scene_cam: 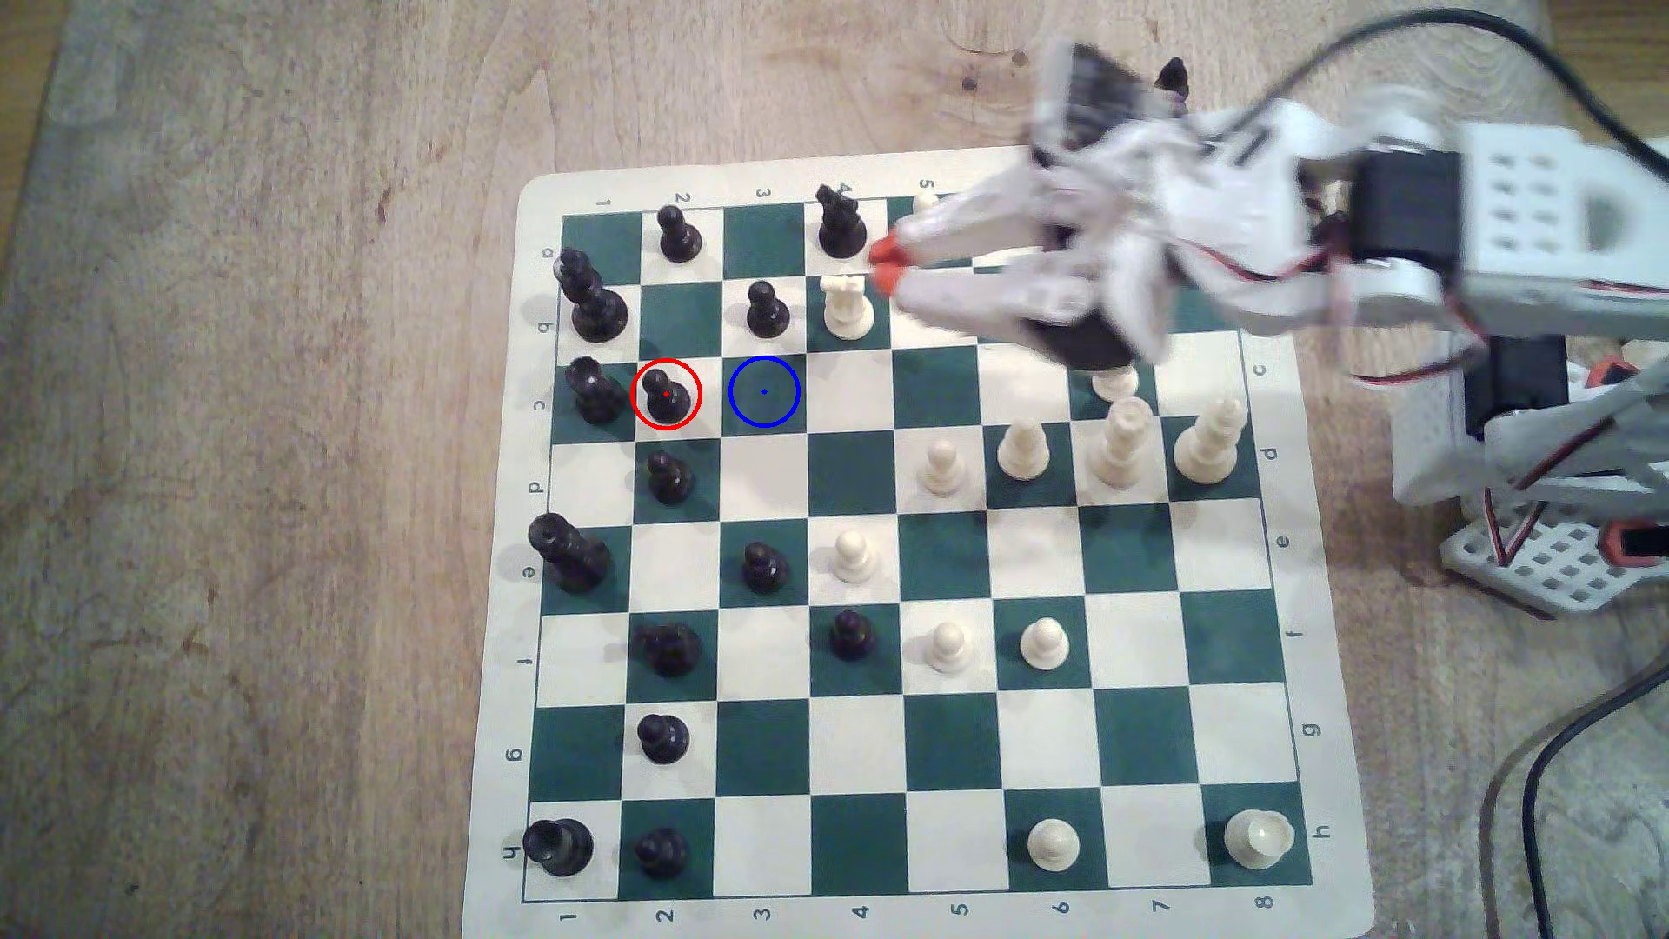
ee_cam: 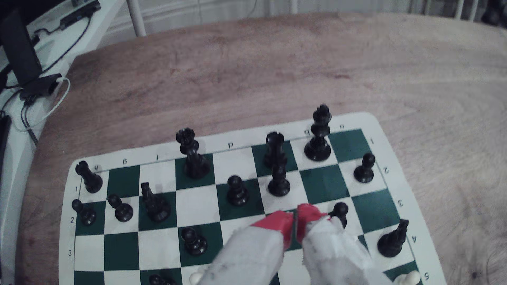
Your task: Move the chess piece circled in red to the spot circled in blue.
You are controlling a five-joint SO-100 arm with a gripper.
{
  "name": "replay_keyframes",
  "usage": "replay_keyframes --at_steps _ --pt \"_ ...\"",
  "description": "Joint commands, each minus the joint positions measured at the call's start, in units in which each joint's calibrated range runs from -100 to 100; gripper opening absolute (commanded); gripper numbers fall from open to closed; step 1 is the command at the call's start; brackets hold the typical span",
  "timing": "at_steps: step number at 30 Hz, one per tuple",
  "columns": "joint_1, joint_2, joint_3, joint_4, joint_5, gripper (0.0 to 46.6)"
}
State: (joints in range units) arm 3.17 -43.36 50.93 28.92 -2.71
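I see the red-ringed black pawn [scene_cam: 666,395] standing on its cream square, just beside the blue-ringed green square [scene_cam: 764,392]. My gripper [scene_cam: 885,264] hovers well apart, red tips nearly together, holding nothing.

In the exterior view, the ringed pawn [scene_cam: 666,395] stands on the chessboard [scene_cam: 903,867], immediately left of the target square [scene_cam: 764,392].
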Motion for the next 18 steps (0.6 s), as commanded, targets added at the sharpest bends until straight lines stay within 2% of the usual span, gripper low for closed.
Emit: replay_keyframes --at_steps 1,8,12,18 --pt "-0.6 12.0 -14.2 2.4 -1.2 0.3" --pt "-1.6 28.0 -31.9 11.6 -1.8 0.3" --pt "-2.1 35.6 -38.1 11.6 -3.2 0.3" --pt "-0.7 44.6 -45.8 10.2 -3.7 0.5"
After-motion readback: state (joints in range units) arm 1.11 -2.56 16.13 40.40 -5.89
